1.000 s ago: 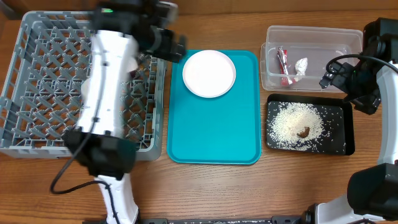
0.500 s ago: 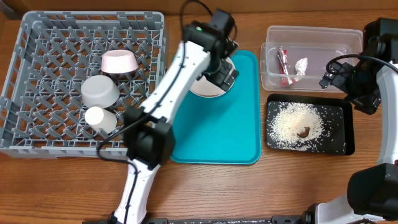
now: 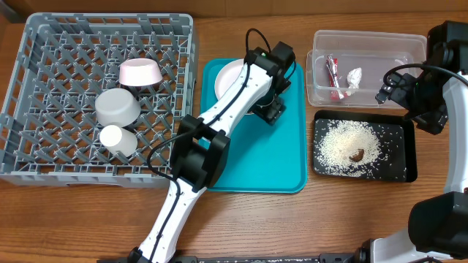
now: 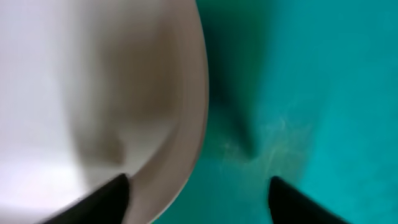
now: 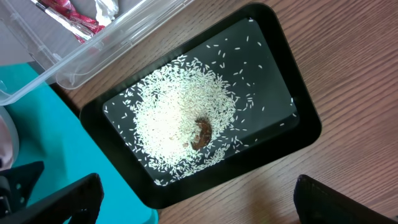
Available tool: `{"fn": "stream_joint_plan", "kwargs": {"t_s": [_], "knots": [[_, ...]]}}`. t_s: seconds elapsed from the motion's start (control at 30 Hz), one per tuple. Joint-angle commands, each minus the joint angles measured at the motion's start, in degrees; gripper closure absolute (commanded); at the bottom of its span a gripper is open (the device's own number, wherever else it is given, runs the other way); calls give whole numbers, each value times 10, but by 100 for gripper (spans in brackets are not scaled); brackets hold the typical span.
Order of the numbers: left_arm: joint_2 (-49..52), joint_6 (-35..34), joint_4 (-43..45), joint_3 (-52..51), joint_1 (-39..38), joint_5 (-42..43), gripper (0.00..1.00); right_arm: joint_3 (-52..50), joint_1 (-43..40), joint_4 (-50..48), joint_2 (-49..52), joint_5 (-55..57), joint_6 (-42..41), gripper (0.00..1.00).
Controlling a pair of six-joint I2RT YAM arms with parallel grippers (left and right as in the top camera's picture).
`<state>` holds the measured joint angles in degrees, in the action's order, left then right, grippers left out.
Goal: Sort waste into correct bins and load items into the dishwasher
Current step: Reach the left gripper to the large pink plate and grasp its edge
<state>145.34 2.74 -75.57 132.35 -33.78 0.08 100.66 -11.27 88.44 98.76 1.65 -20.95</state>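
Observation:
The white plate [image 3: 228,76] lies on the teal tray [image 3: 252,161]. My left gripper [image 3: 269,102] is open at the plate's right rim: in the left wrist view [image 4: 199,205] one finger is over the plate [image 4: 112,93], the other over the tray. The pinkish bowl [image 3: 140,72], grey bowl [image 3: 117,107] and cup [image 3: 117,139] stand in the dish rack [image 3: 44,44]. The wrapper [image 3: 333,73] and scrap [image 3: 355,77] lie in the clear tub [image 3: 365,40]. Rice [image 3: 344,142] and the brown lump [image 3: 357,155] lie in the black tray [image 3: 406,157]. My right gripper [image 5: 199,205] is open and empty above that tray's edge.
The left arm stretches from the table's front edge across the teal tray's left side to the plate. The right arm [image 3: 439,73] hangs over the right edge beside the tub. Bare wood shows in front of the rack and trays.
My left arm has swung from over the dish rack to the teal tray and now sits low at the plate's rim. The right arm has not moved.

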Motion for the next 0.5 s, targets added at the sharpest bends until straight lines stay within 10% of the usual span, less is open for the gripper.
{"fn": "stream_joint_plan", "kwargs": {"t_s": [0.0, 0.23, 0.37, 0.47], "knots": [[21, -14, -3, 1, -5, -9, 45, 14, -1, -2, -11, -3, -1, 0], [37, -17, -24, 1, -7, -21, 67, 14, -1, -2, -11, -3, -1, 0], [36, -17, -33, 4, -8, -22, 96, 14, -1, -2, -11, -3, -1, 0], [26, -28, -43, 11, -9, -22, 96, 14, -1, -2, -11, -3, -1, 0]]}}
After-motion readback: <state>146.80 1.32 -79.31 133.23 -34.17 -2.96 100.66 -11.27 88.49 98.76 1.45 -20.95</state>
